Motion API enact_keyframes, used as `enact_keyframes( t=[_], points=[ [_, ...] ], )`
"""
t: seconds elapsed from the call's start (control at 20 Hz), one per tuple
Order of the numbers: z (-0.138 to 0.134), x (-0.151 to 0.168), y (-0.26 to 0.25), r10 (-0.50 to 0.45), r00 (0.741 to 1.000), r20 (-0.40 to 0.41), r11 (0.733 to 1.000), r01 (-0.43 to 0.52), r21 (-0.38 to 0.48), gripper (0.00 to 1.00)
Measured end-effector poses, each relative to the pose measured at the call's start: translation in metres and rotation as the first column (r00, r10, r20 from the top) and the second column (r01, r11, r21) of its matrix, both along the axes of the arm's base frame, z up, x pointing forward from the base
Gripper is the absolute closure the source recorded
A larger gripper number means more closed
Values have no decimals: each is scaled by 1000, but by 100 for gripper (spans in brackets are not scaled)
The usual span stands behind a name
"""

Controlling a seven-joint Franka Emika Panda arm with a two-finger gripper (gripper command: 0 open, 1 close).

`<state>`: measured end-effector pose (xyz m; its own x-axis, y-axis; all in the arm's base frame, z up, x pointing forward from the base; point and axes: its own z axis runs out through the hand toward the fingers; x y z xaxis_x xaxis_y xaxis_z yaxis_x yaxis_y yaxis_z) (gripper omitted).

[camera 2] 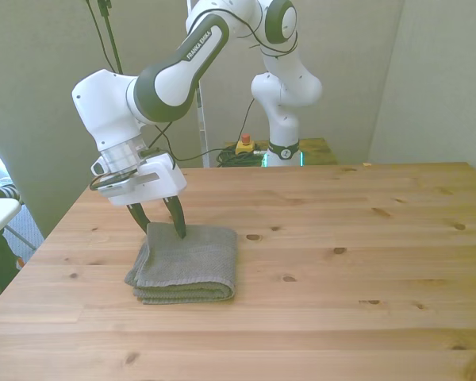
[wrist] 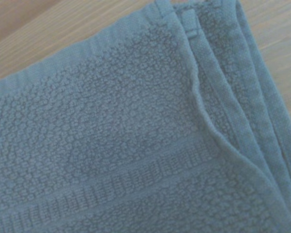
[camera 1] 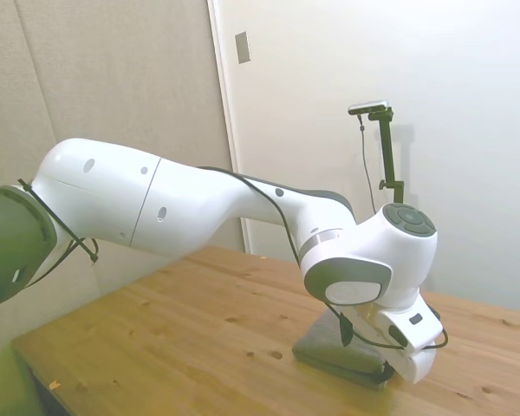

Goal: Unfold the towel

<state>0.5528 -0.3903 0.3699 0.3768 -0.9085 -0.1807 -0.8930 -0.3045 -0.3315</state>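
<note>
Side view: folded grey towel (camera 1: pixel 342 355) on the table (camera 1: pixel 199 338), directly under the tool (camera 1: pixel 377 351); fingers mostly hidden.

Front view: tool (camera 2: pixel 159 225) parted, gripping nothing, fingertips at the towel's (camera 2: pixel 186 263) far edge, front view's left.

Wrist view: terry weave, layered hems.

Your arm (camera 2: pixel 182 67) reaches out from its base and bends down at the wrist (camera 2: pixel 119 151), so the claw (camera 2: pixel 159 225) points downward with a slight tilt. Its two dark fingers (camera 2: pixel 177 220) are spread apart, tips low, on the front view's left.
</note>
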Motion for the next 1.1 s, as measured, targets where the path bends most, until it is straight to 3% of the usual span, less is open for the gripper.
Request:
enact_keyframes(
  t=[1.1],
  points=[
    [10, -7, 3, 9, 1000, 25, 1000, -8, -19, 100]
  ],
)
